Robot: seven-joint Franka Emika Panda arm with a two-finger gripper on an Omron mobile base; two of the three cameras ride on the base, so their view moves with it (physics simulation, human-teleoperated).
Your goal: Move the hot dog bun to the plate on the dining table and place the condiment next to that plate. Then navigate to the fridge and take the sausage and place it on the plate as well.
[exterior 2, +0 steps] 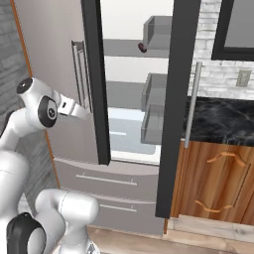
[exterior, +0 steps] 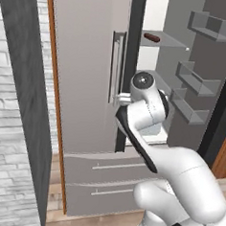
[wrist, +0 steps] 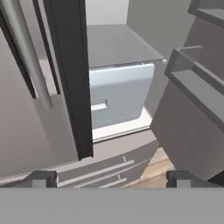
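The grey-silver fridge (exterior: 85, 60) (exterior 2: 49, 54) stands with its left door shut and its right door swung wide. A dark reddish-brown sausage (exterior: 151, 37) (exterior 2: 142, 47) lies on an upper shelf inside. My gripper (wrist: 113, 179) (exterior: 119, 100) (exterior 2: 83, 113) hovers well below that shelf, by the shut door's handle (exterior: 117, 67) and the black centre edge. It points into the lower compartment, open, with nothing between its fingertips (wrist: 41, 178). A pale crisper drawer (wrist: 120, 94) sits straight ahead. The hot dog bun, plate, condiment and dining table are out of view.
The open door (exterior: 199, 83) carries several grey bins and reaches toward me on the right. Two wide drawers (exterior 2: 106, 181) run along the fridge bottom. A black marble counter (exterior 2: 223, 119) over wooden cabinets (exterior 2: 218, 183) lies right of the fridge. A brick wall (exterior: 8, 126) stands at left.
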